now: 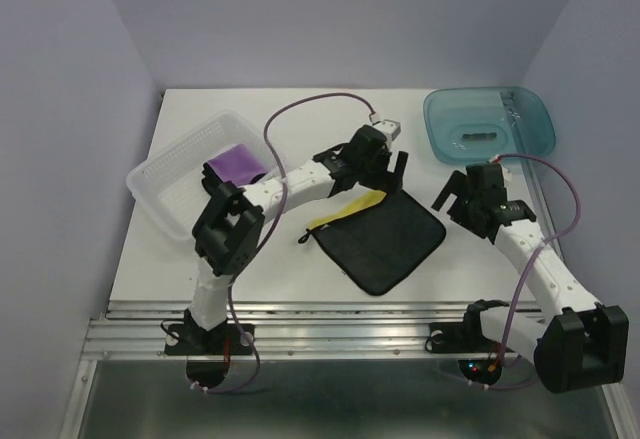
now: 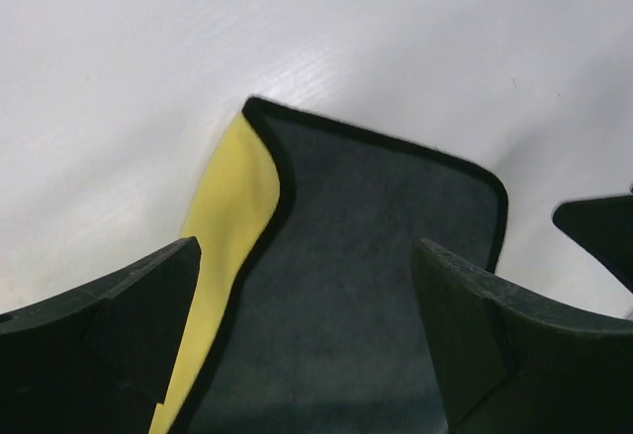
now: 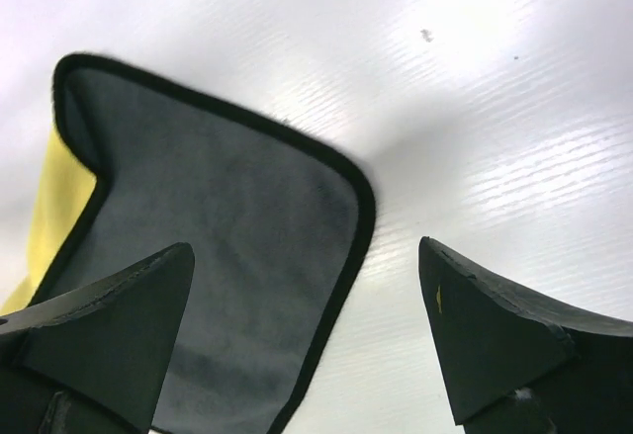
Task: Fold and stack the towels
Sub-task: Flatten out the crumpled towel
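Yellow towel lies black face up, centre of tabletop. Left gripper and right gripper: fingers wide, holding nothing.

The left arm and right arm are showing white shells, black joint housings and looping purple cables, with matte black wedge-shaped fingers tipping them.
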Robot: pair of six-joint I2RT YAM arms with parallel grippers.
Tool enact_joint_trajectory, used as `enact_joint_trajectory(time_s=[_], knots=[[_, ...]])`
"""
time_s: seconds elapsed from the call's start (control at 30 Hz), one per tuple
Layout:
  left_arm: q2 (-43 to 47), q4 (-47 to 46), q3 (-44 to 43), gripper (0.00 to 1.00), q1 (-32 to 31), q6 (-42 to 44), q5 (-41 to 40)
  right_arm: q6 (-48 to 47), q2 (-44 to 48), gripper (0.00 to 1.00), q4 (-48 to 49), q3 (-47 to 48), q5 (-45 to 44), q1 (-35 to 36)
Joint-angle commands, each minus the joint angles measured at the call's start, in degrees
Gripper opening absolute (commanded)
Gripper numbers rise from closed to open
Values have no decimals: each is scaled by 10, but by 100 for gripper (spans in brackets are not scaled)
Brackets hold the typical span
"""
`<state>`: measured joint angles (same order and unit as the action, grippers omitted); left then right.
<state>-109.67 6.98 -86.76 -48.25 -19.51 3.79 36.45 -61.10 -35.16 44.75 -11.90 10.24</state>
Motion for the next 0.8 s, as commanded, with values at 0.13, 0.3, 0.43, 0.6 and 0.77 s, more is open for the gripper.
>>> enact_joint_trajectory(time_s=[0.13,0.3,0.43,0.6,0.77], knots=[[-187,153,-278,98,-7,82,-66,-16,5,100,65,-30,48,-79],[-229,164,-307,88,-7,92,-69,-26,5,100,69,-37,56,-87],[-235,164,-303,79,-7,95,-64,-28,-2,100,76,-43,64,-90],[-240,163,-301,57,-8,88,-73,-30,-10,100,80,-46,71,-91],[-238,149,-307,44,-7,84,-83,-35,-16,100,80,-47,75,-92]])
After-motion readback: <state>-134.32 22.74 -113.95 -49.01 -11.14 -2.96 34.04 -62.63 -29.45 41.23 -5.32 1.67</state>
